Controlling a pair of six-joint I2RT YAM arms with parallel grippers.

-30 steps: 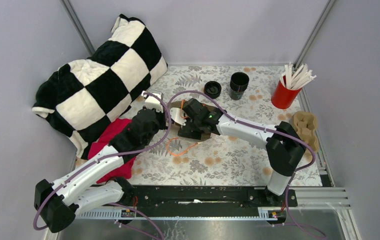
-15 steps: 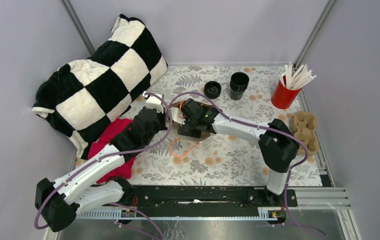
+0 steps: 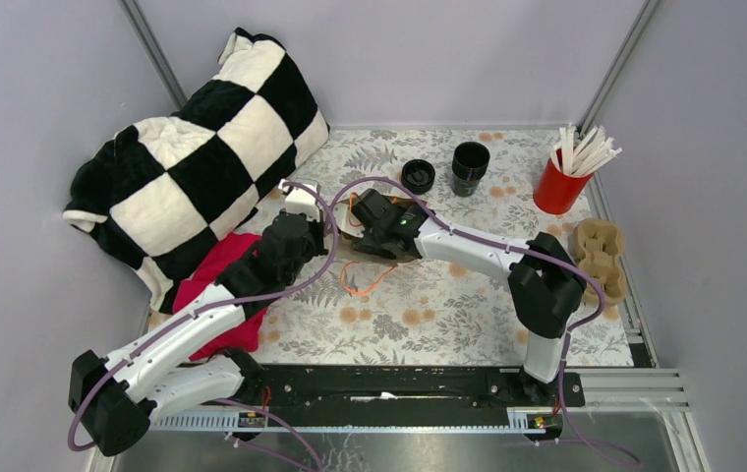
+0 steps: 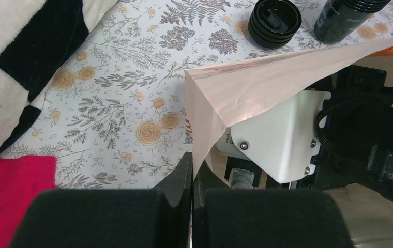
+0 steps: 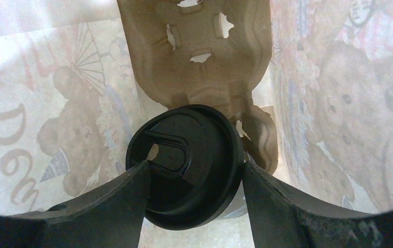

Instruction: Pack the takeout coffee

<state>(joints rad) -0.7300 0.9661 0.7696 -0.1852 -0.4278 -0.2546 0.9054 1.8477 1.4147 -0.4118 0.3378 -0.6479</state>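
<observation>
Right gripper [image 5: 194, 168]: fingers pressed one to each side of the round lid of the small black disposable takeout coffee cup [image 5: 189, 129], gripping it. The cup is inside the pale paper bag with teddy-bear print [image 5: 34, 119], over a brown moulded-pulp cup carrier [image 5: 194, 46] (seated in a well or not: cannot tell).

Left gripper [image 4: 192, 173]: pressed together, pinching the bag's rim.

Beyond the bag, on the floral tablecloth [image 3: 429, 315]: squat stack of black lids [image 3: 418, 175], taller stack of black cups [image 3: 470, 165], red cup of white sticks [image 3: 558, 187].

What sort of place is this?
Probably a robot test booth, not a café: bare grey walls, a black metal mounting rail along the near edge, a red cup of white sticks.
</observation>
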